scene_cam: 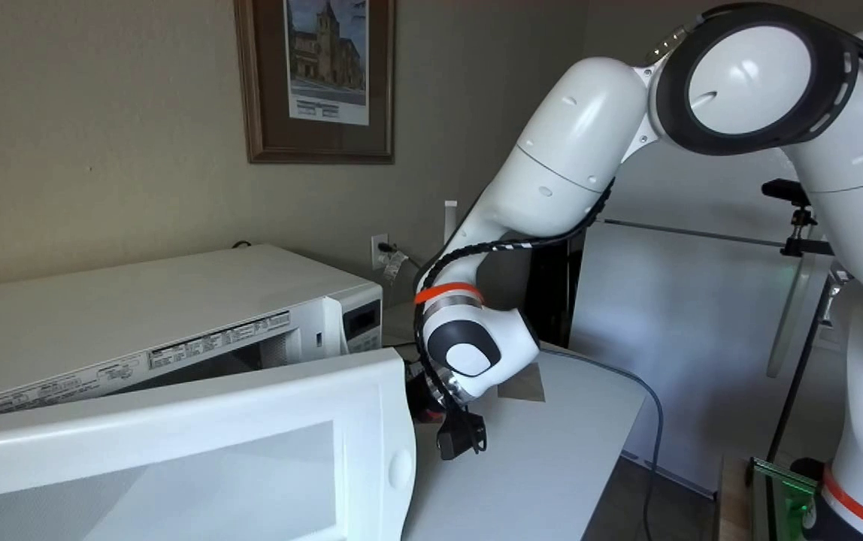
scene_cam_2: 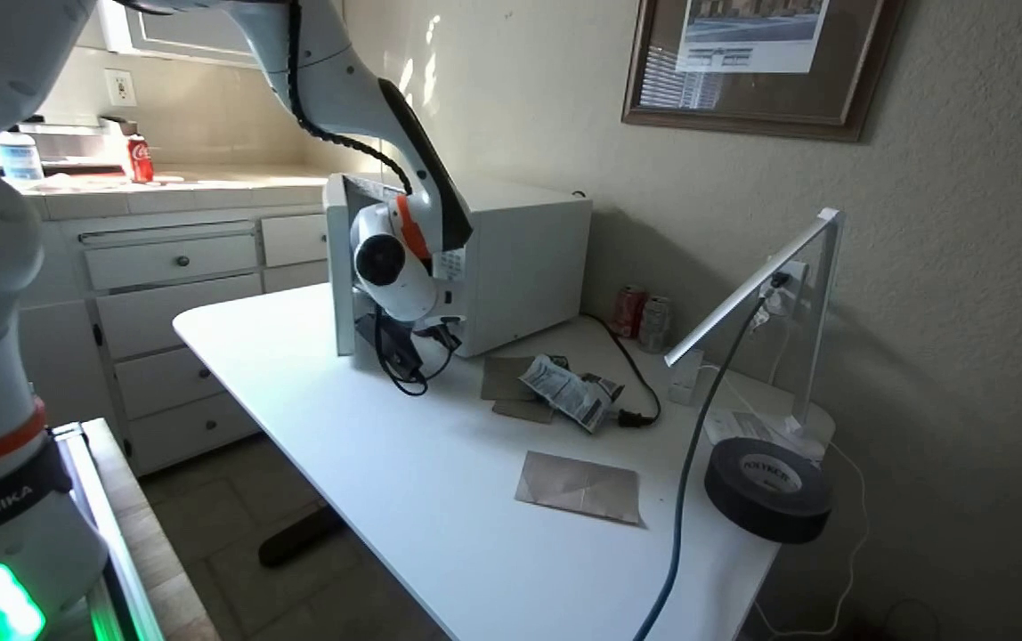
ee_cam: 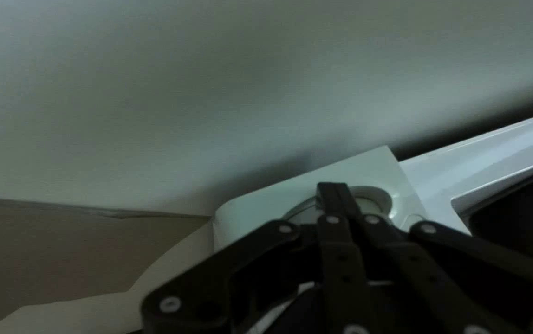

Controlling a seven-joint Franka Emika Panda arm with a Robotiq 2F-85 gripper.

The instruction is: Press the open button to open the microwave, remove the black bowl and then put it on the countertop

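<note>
The white microwave stands on the white countertop; both show in an exterior view, microwave and countertop. Its door is swung open, and shows edge-on. My gripper is shut, fingertips together with nothing between them. In the wrist view the tips are in front of the round open button at the bottom of the control panel. I cannot tell whether they touch it. The microwave's cavity is dark. The black bowl is not in view.
On the countertop lie brown paper pieces, a silver packet and a black plug. Cans stand by the wall. A black tape roll, a clear stand and a grey cable are at the near end.
</note>
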